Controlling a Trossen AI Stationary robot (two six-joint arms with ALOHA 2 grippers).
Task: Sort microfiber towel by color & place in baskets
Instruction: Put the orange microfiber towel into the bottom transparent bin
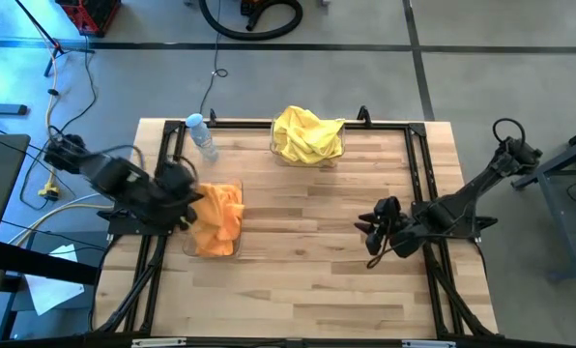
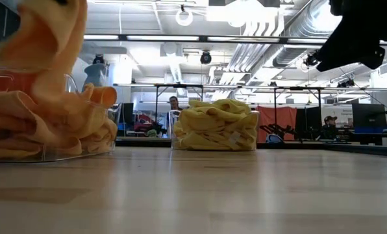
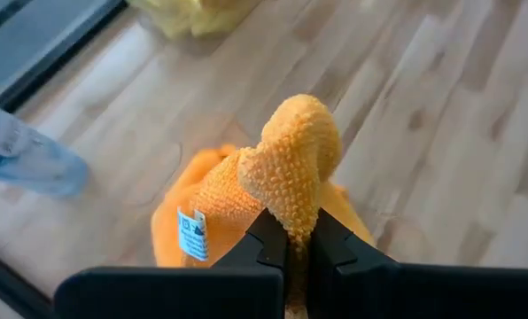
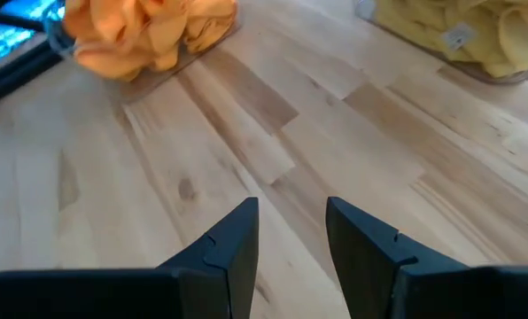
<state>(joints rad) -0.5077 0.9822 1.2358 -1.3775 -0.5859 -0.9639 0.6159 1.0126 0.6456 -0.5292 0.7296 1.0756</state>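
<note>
Orange towels (image 1: pixel 216 219) fill the clear basket (image 1: pixel 232 249) by the table's left edge; in the low view the orange pile (image 2: pixel 47 123) fills the basket wall (image 2: pixel 89 148). Yellow towels (image 1: pixel 308 135) heap in the far basket (image 1: pixel 338 158), also seen as a yellow pile (image 2: pixel 216 123). My left gripper (image 3: pixel 298 241) is over the orange basket, shut on an orange towel (image 3: pixel 291 164). My right gripper (image 4: pixel 291 221) is open, hovering above bare wood at the table's right. My left gripper pinches a bunched fold of the orange towel (image 3: pixel 296 213) between its two fingers, coming from above. The fold sticks up past the fingertips; the rest of the cloth (image 3: pixel 213 199) drapes down onto the orange pile in the basket.
A clear water bottle with a blue cap (image 1: pixel 202 135) stands near the far left corner, beside the orange basket. A black frame (image 1: pixel 411 164) runs along the table's far and side edges. Bare wood spreads over the middle and near part of the table (image 1: pixel 307 271).
</note>
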